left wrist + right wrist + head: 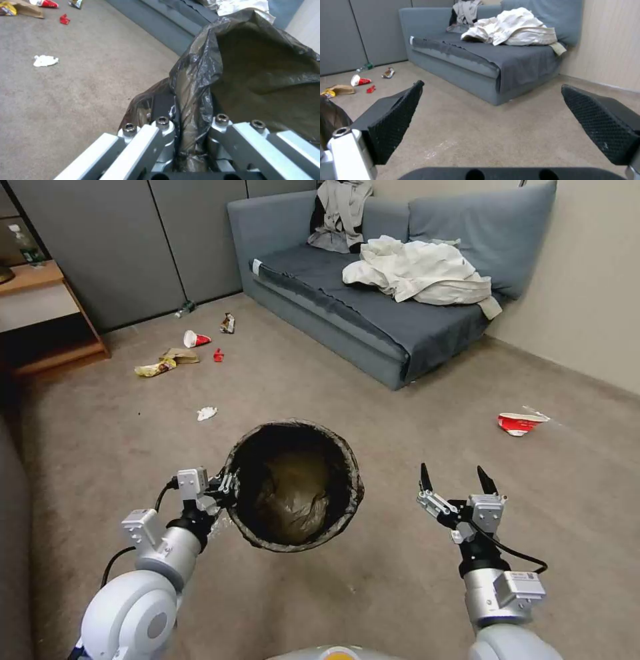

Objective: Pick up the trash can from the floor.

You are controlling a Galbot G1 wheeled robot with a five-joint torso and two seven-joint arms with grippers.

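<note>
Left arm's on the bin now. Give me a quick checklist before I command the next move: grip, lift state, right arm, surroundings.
1. Left gripper on the trash can: ok. Its jaws are shut on the bagged rim at the can's left side, with the liner pinched between them in the left wrist view.
2. Grip holds rigid rim, not just bag: cannot tell.
3. Can off the floor: cannot tell; its base is hidden under the rim.
4. Can upright: ok, the mouth faces up.
5. Right gripper out of the way: ok, jaws open, empty, apart from the can on its left.
6. Nearby litter: ok; the white wad and crushed cup lie apart from the can.
</note>
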